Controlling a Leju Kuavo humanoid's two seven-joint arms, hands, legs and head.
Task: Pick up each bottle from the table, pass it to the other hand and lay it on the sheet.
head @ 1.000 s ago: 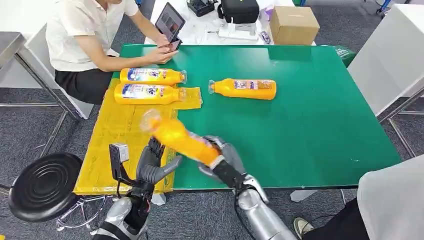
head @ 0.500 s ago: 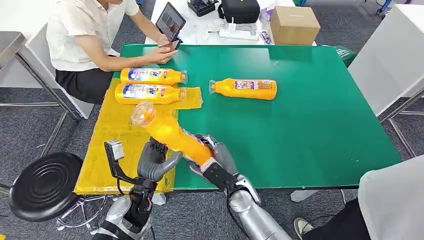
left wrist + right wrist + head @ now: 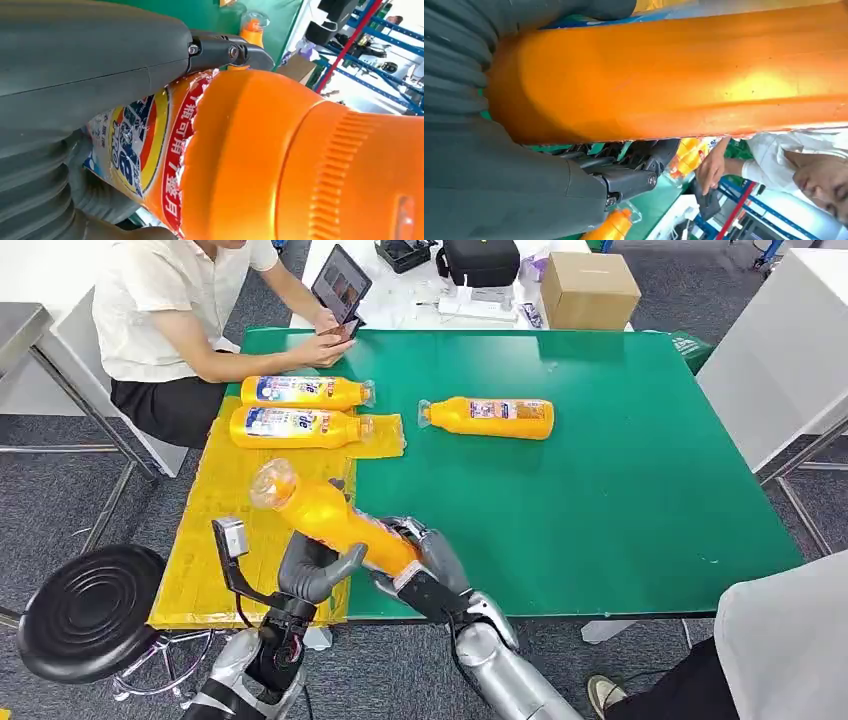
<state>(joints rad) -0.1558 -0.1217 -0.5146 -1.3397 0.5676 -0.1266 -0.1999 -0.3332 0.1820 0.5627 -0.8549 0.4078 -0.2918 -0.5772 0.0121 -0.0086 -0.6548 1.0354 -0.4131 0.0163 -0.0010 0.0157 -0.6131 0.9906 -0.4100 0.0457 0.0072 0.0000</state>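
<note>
Bottle (image 3: pixel 335 517) sits mid-handover: my right hand (image 3: pixel 420 560) grips its base, my left hand (image 3: pixel 310 570) cups it, sheet (image 3: pixel 225 510) waiting at ten o'clock, so right must release.

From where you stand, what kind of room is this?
Probably a lab or workshop set up for robot trials. A green work table stands on grey carpet, blue storage racks hold equipment, and a cardboard box and a black case sit on a neighbouring table.

Both silver arms rise from below and meet: the right hand (image 3: pixel 420 558) grips the bottle (image 3: pixel 335 515) while the left hand (image 3: pixel 312 570) closes around it.
</note>
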